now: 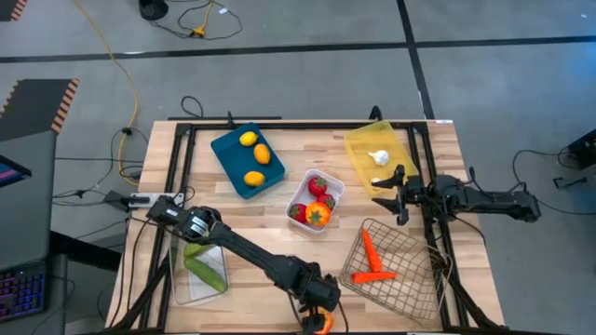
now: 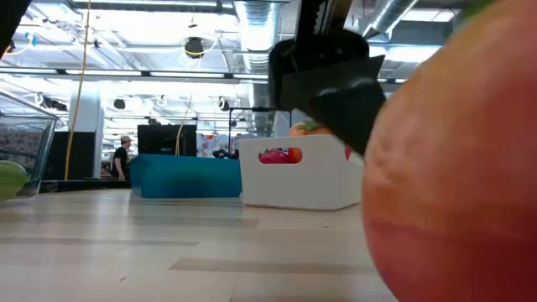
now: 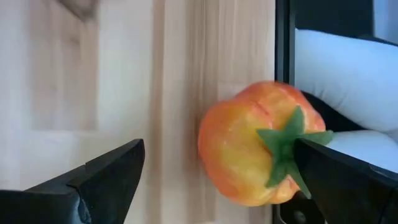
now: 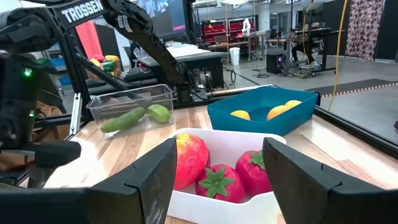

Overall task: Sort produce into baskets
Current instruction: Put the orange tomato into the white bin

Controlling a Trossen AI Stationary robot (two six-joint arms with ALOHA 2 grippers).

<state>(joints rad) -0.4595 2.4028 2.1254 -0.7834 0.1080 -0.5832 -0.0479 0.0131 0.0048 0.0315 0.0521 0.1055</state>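
An orange-red pepper (image 3: pixel 249 152) with a green stem lies on the wood at the table's near edge (image 1: pixel 321 323) and fills the right of the low view (image 2: pixel 453 176). My left gripper (image 3: pixel 217 149) is open over it (image 1: pixel 317 296), one finger on either side. My right gripper (image 1: pixel 399 193) is open and empty, at the right between the yellow tray and the wire basket; in its wrist view (image 4: pixel 221 146) it faces the white tray. The teal tray (image 1: pixel 247 160) holds yellow citrus, and the white tray (image 1: pixel 315 200) holds red tomatoes. My left gripper stands astride the pepper from above. One finger (image 3: pixel 339 180) lies right at the pepper's green stem (image 3: pixel 283 146); I cannot tell whether it touches. The other finger (image 3: pixel 112 177) is clear of the pepper. The pepper rests on the table.
The yellow tray (image 1: pixel 377 154) holds white garlic. The wire mesh basket (image 1: pixel 396 274) holds carrots. The clear bin (image 1: pixel 200 265) holds green cucumbers and lies under my left arm. A black frame rail (image 3: pixel 283 37) runs beside the pepper. A person stands in the room behind (image 2: pixel 122 159).
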